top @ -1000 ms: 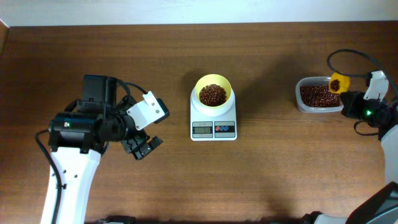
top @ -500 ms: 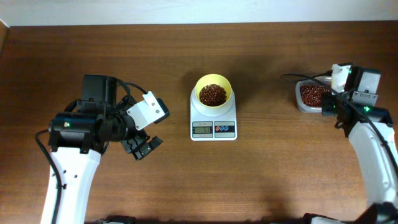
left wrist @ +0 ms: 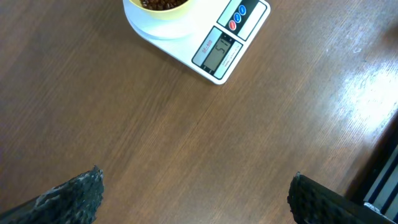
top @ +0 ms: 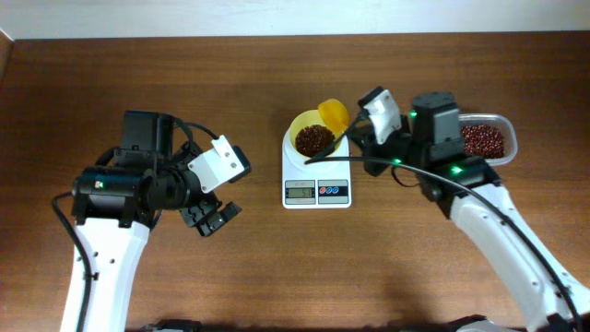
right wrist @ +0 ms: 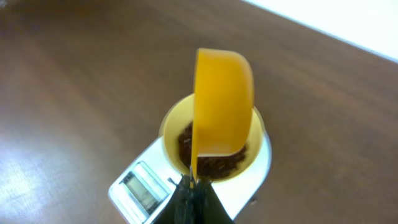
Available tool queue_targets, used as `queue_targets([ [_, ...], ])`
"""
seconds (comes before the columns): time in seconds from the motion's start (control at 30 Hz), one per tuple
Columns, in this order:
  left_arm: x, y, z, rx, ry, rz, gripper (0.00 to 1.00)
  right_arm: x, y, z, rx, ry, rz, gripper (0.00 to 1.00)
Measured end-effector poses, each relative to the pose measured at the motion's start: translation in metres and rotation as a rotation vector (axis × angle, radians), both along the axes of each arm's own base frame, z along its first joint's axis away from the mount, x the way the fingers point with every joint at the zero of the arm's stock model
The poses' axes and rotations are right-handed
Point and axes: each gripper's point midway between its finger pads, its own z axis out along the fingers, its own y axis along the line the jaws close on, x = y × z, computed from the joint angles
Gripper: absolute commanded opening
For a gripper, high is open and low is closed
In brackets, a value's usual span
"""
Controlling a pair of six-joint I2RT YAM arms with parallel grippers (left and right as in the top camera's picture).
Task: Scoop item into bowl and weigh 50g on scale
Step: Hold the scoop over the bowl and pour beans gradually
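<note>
The right claw point(right wrist: 194, 198) is clamped on the thin handle of a yellow scoop point(right wrist: 222, 104), which is turned on its edge directly above the pale yellow bowl point(top: 293, 138). The bowl sits on the back half of the scale point(top: 316, 178) and holds a heap of red-brown beans point(top: 315, 140). This looks like the tipping step, with the scoop apparently emptied. The scale display point(left wrist: 216, 53) is lit, and its digits look like 51. The next move calls for checking the reading, then adding or removing a few beans using the clear container point(top: 505, 124) right of the scale. The left claw point(top: 212, 217) hangs wide open and empty over the surface point(top: 277, 267), well left of the scale
</note>
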Motion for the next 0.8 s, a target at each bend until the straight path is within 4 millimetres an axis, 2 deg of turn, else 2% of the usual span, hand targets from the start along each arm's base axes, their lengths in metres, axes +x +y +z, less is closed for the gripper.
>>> queue_targets([
  [0.03, 0.000, 0.000, 0.000, 0.000, 0.000, 0.000, 0.99, 0.008, 0.007, -0.006, -0.022, -0.022, -0.006, 0.04],
  [0.1, 0.000, 0.000, 0.000, 0.000, 0.001, 0.000, 0.99, 0.015, 0.015, -0.032, -0.071, 0.000, -0.008, 0.04],
  [0.27, 0.000, 0.000, 0.000, 0.000, 0.002, 0.000, 0.99, 0.034, 0.015, -0.064, -0.131, -0.004, -0.024, 0.04],
  [0.57, 0.000, 0.000, 0.000, 0.000, 0.002, 0.000, 0.99, 0.027, 0.016, -0.082, -0.201, 0.028, -0.022, 0.04],
  [0.7, 0.000, 0.000, 0.000, 0.000, 0.002, 0.000, 0.99, 0.027, 0.016, -0.084, -0.207, 0.028, -0.024, 0.04],
  [0.8, 0.000, 0.000, 0.000, 0.000, 0.002, 0.000, 0.99, 0.021, 0.026, -0.088, -0.251, 0.007, 0.022, 0.04],
])
